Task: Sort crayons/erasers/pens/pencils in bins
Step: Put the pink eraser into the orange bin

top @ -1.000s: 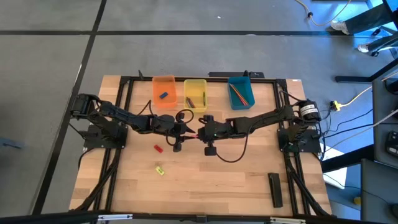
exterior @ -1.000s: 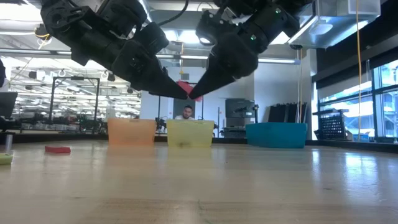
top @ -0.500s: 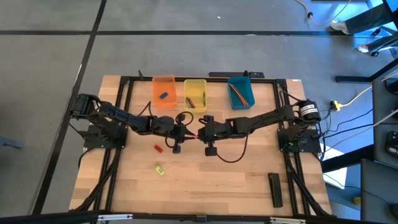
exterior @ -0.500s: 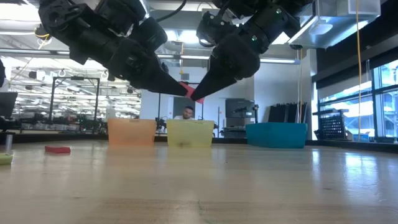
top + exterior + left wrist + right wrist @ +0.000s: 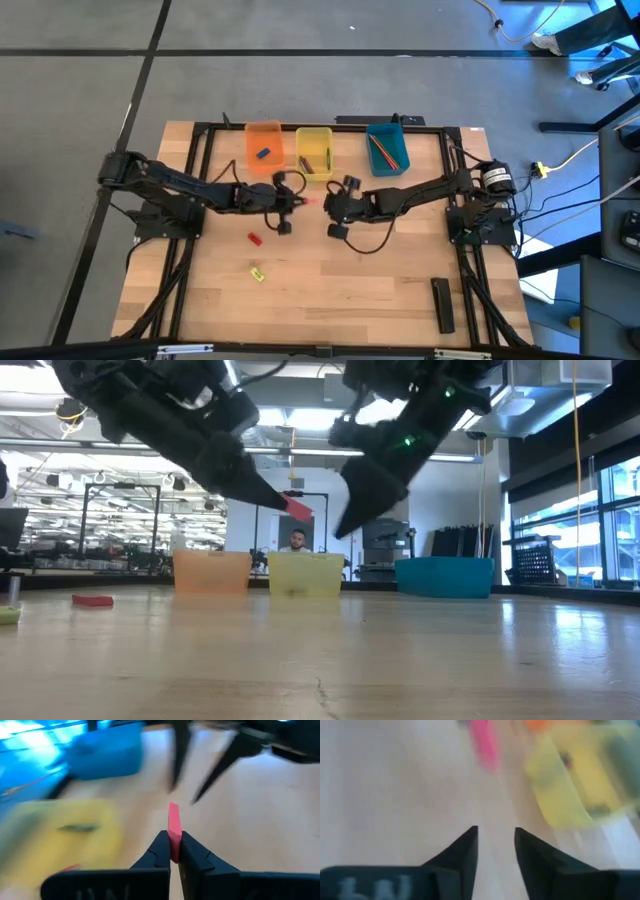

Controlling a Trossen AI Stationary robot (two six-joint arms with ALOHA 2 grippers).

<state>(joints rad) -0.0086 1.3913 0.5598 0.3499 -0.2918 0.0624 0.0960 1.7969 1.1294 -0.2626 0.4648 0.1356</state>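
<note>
While a small pink-red block eraser (image 5: 173, 829) sits pinched between the tips of the left gripper (image 5: 283, 505), raised above the wooden table (image 5: 350, 290) near its centre, that gripper's jaws are closed tight on the block. In the high view it lies at about 6 o'clock from the yellow translucent plastic bin (image 5: 314, 151). Just at its 3 o'clock, apart from it, hangs the right gripper (image 5: 345, 525), its two dark fingers (image 5: 463, 851) parted with nothing between them.

At 12 o'clock on the table stand three bins in a row: an orange bin (image 5: 264, 146) holding a blue eraser (image 5: 264, 154), the yellow one holding short crayons (image 5: 306, 163), and a teal-blue bin (image 5: 386, 146) holding long thin pencils (image 5: 384, 150). At 7 o'clock from the left gripper a red eraser (image 5: 254, 239) lies on the wood, and farther the same way a yellow eraser (image 5: 258, 273). A long black flat bar (image 5: 442, 303) lies near the 4 o'clock corner.
</note>
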